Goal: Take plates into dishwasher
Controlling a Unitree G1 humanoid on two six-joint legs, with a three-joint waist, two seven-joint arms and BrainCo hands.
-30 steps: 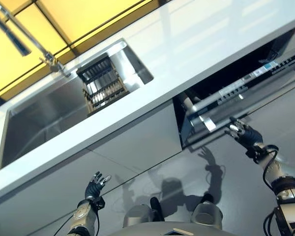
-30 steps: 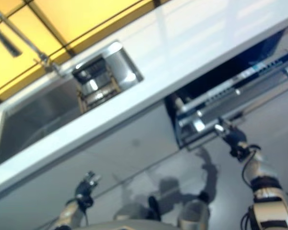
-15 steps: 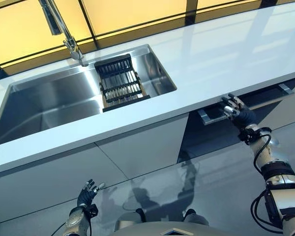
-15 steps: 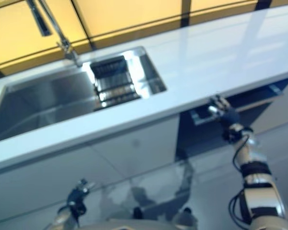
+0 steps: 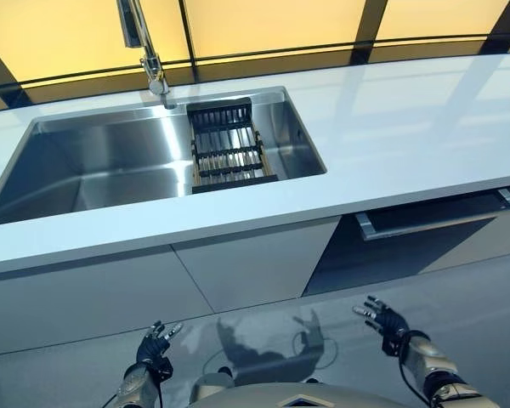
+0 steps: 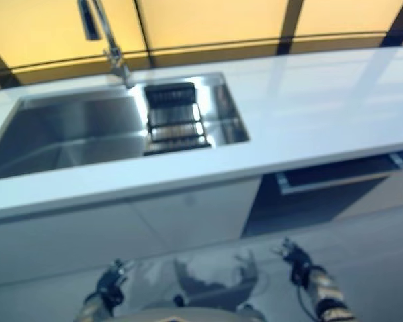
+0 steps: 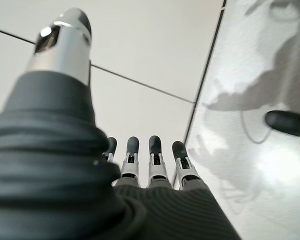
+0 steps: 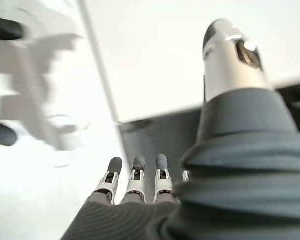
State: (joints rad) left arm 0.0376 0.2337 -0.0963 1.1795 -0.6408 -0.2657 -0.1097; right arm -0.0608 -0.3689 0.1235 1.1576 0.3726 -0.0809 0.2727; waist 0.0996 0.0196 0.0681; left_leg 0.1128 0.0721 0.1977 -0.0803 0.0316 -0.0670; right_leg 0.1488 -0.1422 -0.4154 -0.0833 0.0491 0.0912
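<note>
Both hands hang low in front of the cabinet fronts, holding nothing. The right hand (image 5: 384, 320) shows at the lower right of the head views, its fingers straight and spread, thumb apart; its own wrist view shows the same released pose, fingertips (image 8: 136, 167) in a row and pointing toward the dishwasher's dark front. The left hand (image 5: 155, 344) shows at the lower left, fingers relaxed and loosely fanned, and its wrist view shows straight fingertips (image 7: 155, 148) aimed at the pale cabinet panels (image 7: 140, 55), touching nothing.

Up and to the right of the right hand, well apart from it, the dishwasher (image 5: 433, 217) sits under the white countertop (image 5: 391, 127). Its door is shut, showing a dark front with a pale metal handle; the inside cannot be made out. The right hand does not touch it.

Farther up, beyond both hands and set into the countertop, lies a stainless steel sink (image 5: 93, 166). A black dish rack (image 5: 228, 146) rests in the sink's right end, nearer the left hand's side than the right's. A tall faucet (image 5: 144, 42) rises behind the sink, above the rack's left corner. No plates can be made out in the rack, in the sink or in either hand.

Below the hands spreads a glossy grey floor (image 5: 476, 297).
</note>
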